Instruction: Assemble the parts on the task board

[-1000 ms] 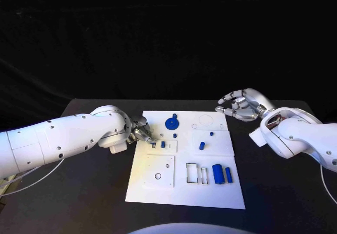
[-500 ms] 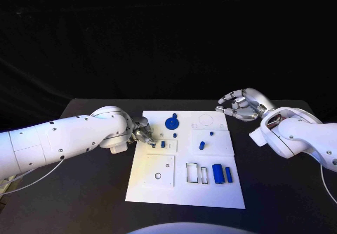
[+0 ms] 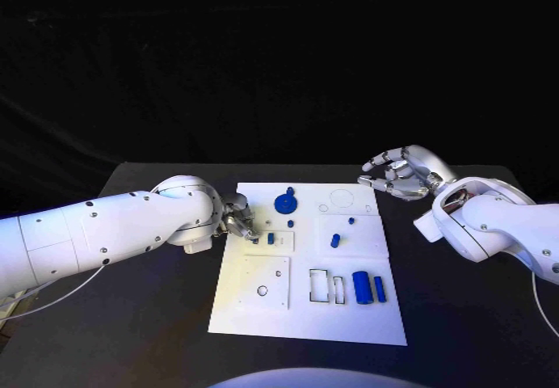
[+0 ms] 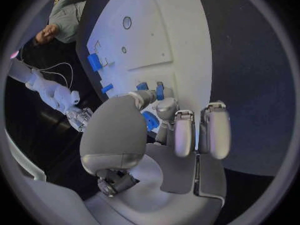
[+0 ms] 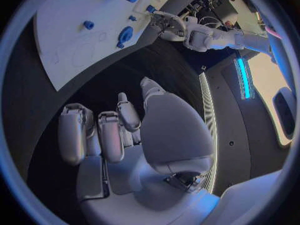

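The white task board (image 3: 308, 315) lies mid-table. My left hand (image 3: 239, 221) sits at the board's left edge with its fingers bunched next to a small blue peg (image 3: 271, 238) that stands in a square inset. In the left wrist view the thumb and a fingertip (image 4: 165, 106) meet right by that blue peg (image 4: 159, 91); whether they grip it is unclear. A round blue knob (image 3: 285, 202) stands just beyond the left hand. My right hand (image 3: 400, 173) hovers off the board's far right corner, fingers loosely bent and apart, holding nothing.
On the board stand another blue peg (image 3: 335, 240), two tiny blue studs (image 3: 350, 219), and two blue cylinders (image 3: 368, 288) beside slot outlines. A raised white plate with holes (image 3: 264, 283) is near the front left. Black table (image 3: 466, 323) surrounds the board.
My left hand's fingers have crept slightly to the right, further in over the board, staying by the peg. The right hand and the parts have not moved.
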Action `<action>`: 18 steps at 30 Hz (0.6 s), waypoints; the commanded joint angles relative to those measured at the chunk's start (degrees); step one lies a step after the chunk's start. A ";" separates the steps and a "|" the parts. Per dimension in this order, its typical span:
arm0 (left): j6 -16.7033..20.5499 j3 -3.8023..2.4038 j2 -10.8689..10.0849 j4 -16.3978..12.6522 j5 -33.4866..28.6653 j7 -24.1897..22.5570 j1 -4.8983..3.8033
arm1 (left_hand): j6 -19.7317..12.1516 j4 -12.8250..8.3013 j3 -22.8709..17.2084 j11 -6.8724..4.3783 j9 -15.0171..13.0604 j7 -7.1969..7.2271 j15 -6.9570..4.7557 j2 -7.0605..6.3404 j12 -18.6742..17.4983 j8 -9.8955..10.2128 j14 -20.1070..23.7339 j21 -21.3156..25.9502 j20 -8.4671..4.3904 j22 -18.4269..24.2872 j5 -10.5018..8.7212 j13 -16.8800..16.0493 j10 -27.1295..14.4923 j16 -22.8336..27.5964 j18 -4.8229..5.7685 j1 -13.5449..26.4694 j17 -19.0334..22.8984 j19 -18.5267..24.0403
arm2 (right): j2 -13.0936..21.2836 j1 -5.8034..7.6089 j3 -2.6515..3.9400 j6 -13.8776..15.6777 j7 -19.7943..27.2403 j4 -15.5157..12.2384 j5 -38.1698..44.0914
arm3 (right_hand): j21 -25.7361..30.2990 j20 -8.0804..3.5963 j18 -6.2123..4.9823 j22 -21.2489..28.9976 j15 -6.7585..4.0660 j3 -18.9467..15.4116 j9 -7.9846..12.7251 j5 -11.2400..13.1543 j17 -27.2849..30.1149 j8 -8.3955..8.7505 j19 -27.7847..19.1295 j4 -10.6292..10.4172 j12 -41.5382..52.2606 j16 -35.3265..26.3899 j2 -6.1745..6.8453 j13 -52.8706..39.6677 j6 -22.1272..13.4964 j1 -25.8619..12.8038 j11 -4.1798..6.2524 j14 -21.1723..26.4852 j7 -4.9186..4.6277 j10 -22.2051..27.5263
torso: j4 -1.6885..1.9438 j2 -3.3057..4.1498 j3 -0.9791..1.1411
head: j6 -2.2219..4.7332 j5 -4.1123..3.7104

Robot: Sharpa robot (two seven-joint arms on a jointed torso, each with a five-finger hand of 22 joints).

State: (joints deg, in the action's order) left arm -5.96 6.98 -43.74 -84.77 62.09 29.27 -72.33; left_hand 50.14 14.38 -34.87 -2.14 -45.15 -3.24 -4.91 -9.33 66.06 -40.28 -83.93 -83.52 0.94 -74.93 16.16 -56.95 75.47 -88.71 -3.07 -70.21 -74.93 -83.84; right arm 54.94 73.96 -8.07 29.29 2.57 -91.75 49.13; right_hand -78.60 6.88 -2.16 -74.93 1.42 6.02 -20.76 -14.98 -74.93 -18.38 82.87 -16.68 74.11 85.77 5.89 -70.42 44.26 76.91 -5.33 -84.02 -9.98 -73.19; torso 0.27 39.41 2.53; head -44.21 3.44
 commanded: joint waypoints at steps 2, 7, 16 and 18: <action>-0.93 0.28 0.23 -0.08 1.04 0.46 0.19 | 1.77 -3.53 -3.86 0.01 -0.22 1.30 -0.53 0.21 0.30 -0.48 -5.54 -0.28 -0.34 -2.88 -0.37 -0.05 0.55 -0.33 0.53 0.72 -13.05 -1.51 | 0.01 -0.04 0.00 -0.59 0.30 -0.09 0.58 | 0.36 0.06 -0.95 -6.66 -0.52 -0.17 0.09 -0.19 -4.98 -0.32 -0.43 0.14 -0.14 -0.17 -0.14 0.07 -0.32 -0.37 0.10 -3.53 -0.08 0.19 | -0.03 0.00 0.01 | 0.00 -0.04; -0.92 0.36 0.30 -0.19 1.08 0.46 0.21 | 1.88 -3.40 -3.69 -0.05 -0.23 1.38 -0.58 0.23 0.54 -0.65 -5.57 -0.38 -0.37 -3.07 -0.45 -0.34 0.71 -0.40 0.57 0.92 -13.19 -1.58 | 0.04 -0.04 0.00 -0.54 0.31 -0.11 0.58 | 0.36 0.06 -0.95 -6.66 -0.52 -0.17 0.09 -0.19 -4.98 -0.32 -0.43 0.14 -0.14 -0.17 -0.14 0.07 -0.32 -0.37 0.10 -3.53 -0.08 0.19 | -0.02 0.00 0.02 | -0.03 -0.09; -1.26 0.40 0.33 -0.35 1.11 0.48 0.23 | 2.26 -3.30 -3.61 -0.21 -0.26 1.58 -0.70 0.57 0.99 -1.02 -5.64 -0.57 -0.41 -3.44 -0.47 -0.85 1.06 -0.51 0.64 1.03 -13.42 -1.73 | 0.12 -0.04 0.00 -0.51 0.30 -0.16 0.58 | 0.41 0.05 -0.96 -6.64 -0.53 -0.18 0.10 -0.25 -4.99 -0.39 -0.45 0.13 -0.10 -0.17 -0.18 0.03 -0.31 -0.44 0.11 -3.53 -0.07 0.15 | -0.01 -0.01 0.02 | -0.02 -0.15; -1.35 0.41 0.31 -0.36 1.11 0.49 0.23 | 2.26 -3.30 -3.61 -0.21 -0.26 1.58 -0.70 0.57 0.99 -1.02 -5.64 -0.57 -0.41 -3.44 -0.47 -0.85 1.06 -0.51 0.64 1.03 -13.42 -1.73 | 0.15 -0.04 0.00 -0.50 0.29 -0.16 0.58 | 0.41 0.05 -0.96 -6.64 -0.53 -0.18 0.10 -0.25 -4.99 -0.39 -0.45 0.13 -0.10 -0.17 -0.18 0.03 -0.31 -0.44 0.11 -3.53 -0.07 0.15 | 0.02 0.00 0.02 | -0.04 -0.17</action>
State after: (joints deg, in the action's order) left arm -6.09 7.26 -43.55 -85.03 62.85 29.34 -72.26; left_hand 50.96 12.72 -36.53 -2.44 -45.36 -2.82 -5.32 -9.50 66.89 -41.13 -83.94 -83.88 0.94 -74.92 15.65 -57.76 76.22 -88.93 -3.07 -68.90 -74.92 -83.84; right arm 55.07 73.96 -8.07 29.30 2.59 -91.81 49.13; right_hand -78.37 6.88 -2.15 -74.92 1.42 6.03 -20.70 -14.98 -74.92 -18.38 82.87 -16.68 74.11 85.77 5.89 -70.42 44.26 76.91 -5.33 -84.02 -9.98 -73.19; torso 0.25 39.42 2.57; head -44.22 3.28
